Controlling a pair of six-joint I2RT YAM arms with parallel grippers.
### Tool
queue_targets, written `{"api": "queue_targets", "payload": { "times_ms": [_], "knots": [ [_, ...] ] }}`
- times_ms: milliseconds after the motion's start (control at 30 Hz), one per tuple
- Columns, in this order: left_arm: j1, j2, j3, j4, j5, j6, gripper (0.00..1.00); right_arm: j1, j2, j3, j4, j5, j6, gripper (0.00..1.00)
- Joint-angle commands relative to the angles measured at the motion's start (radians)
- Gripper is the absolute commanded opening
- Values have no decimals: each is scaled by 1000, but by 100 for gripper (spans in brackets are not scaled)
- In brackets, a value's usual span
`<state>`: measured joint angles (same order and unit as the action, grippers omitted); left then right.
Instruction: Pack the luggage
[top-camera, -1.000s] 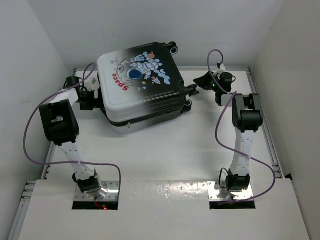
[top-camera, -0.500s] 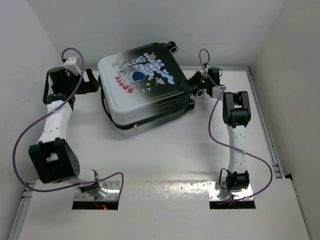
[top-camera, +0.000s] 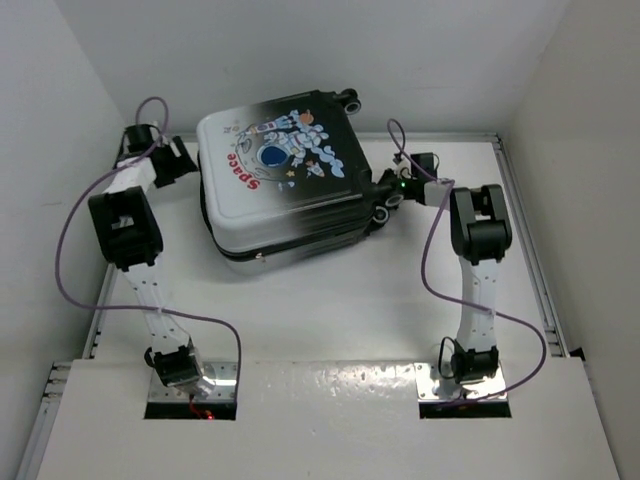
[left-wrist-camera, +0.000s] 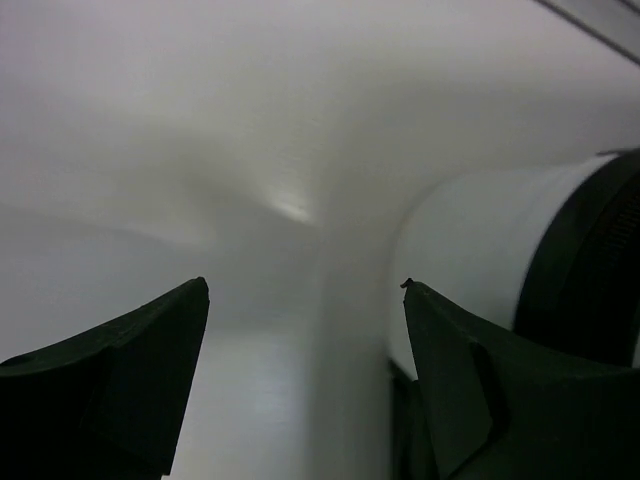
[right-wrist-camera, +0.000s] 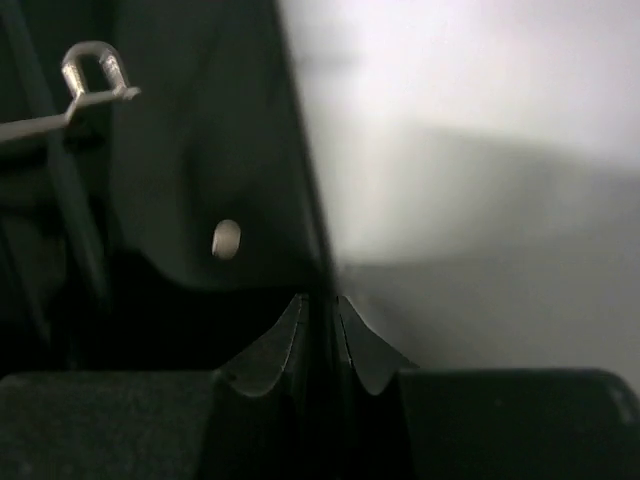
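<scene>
The closed luggage (top-camera: 285, 180) lies flat on the tabletop (top-camera: 330, 300) at far centre, long axis running left to right. The right tool (right-wrist-camera: 320, 300) is clenched on a thin dark edge at its wheeled end. The left tool (left-wrist-camera: 305, 285), released, flanks the opposite end.

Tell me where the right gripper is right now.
Top view: the right gripper sits at the luggage's right edge, beside its nearer black wheel, toward the far right of the table. Its jaws are nearly closed.
</scene>
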<state>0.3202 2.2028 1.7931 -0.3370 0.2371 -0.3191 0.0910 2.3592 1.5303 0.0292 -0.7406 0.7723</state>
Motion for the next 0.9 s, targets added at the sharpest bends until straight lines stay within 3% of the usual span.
{"api": "queue_targets", "payload": {
  "times_ms": [0,67,200,300,400,500,633,700,733,767,867],
  "knots": [
    [-104,53,109,-34,102,-54,83,38,-176,-183,-107,-101,-65,14],
    [-147,133,176,-34,178,-75,80,38,-227,-266,-104,-123,-114,14],
    [-214,277,342,13,303,-170,79,47,-482,-416,-150,-146,-256,13],
    [-266,405,475,176,393,-276,73,68,-659,-531,-172,-157,-369,13],
    [-302,532,653,278,415,-276,69,99,-825,-665,-178,-134,-458,13],
    [-322,532,637,427,377,-284,84,133,-937,-682,-285,-131,-599,13],
    [-273,427,550,487,207,-273,92,101,-1057,-745,-279,-86,-798,13],
    [-215,251,393,538,141,-273,93,72,-1092,-763,-252,-63,-838,13],
    [-196,194,356,523,83,-253,93,8,-1104,-788,-233,-9,-819,13],
    [-158,76,285,483,68,-235,93,-16,-1123,-800,-100,12,-780,13],
    [-115,-108,116,353,-20,-131,93,-121,-1121,-808,67,162,-673,23]
  ]
}}
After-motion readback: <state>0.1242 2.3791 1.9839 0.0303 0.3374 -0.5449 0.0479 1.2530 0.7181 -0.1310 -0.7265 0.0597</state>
